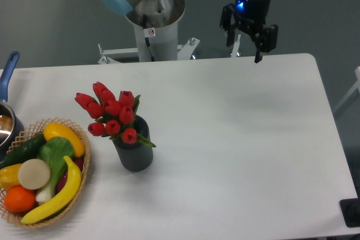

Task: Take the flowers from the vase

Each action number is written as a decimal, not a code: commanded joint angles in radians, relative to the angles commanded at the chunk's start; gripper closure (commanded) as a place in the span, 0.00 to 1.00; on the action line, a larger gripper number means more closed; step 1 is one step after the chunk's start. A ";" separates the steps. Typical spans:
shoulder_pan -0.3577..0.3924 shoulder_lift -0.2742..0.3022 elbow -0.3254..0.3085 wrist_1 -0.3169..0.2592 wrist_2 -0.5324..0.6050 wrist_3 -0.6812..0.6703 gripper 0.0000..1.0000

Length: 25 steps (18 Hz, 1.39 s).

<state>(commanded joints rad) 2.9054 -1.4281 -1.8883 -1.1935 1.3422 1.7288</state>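
Fixed camera: the arm hangs upright above the table's (236,139) far edge, its gripper (246,49) pointing down with fingers spread and holding nothing. Well apart, at front left, the flowers (111,112) stand in the vase (134,154), leaning left. Just beside it a wicker basket (84,181) holds bananas, an orange and vegetables. A pot (7,125) sits at the left edge.

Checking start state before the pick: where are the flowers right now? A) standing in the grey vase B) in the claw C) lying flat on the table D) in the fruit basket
A: the flowers stand in the vase beside the basket, while the claw hangs open and empty over the table's far edge.
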 joint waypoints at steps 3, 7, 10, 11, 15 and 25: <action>0.000 0.000 0.006 0.003 0.005 0.000 0.00; 0.002 0.003 0.003 -0.005 0.008 -0.008 0.00; 0.002 0.002 -0.006 0.002 0.006 -0.040 0.00; 0.002 0.002 -0.014 0.003 0.005 -0.064 0.00; 0.002 -0.009 -0.021 0.003 0.000 -0.126 0.00; -0.023 -0.003 -0.055 0.009 -0.008 -0.288 0.00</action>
<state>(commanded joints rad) 2.8825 -1.4312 -1.9436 -1.1842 1.3346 1.4406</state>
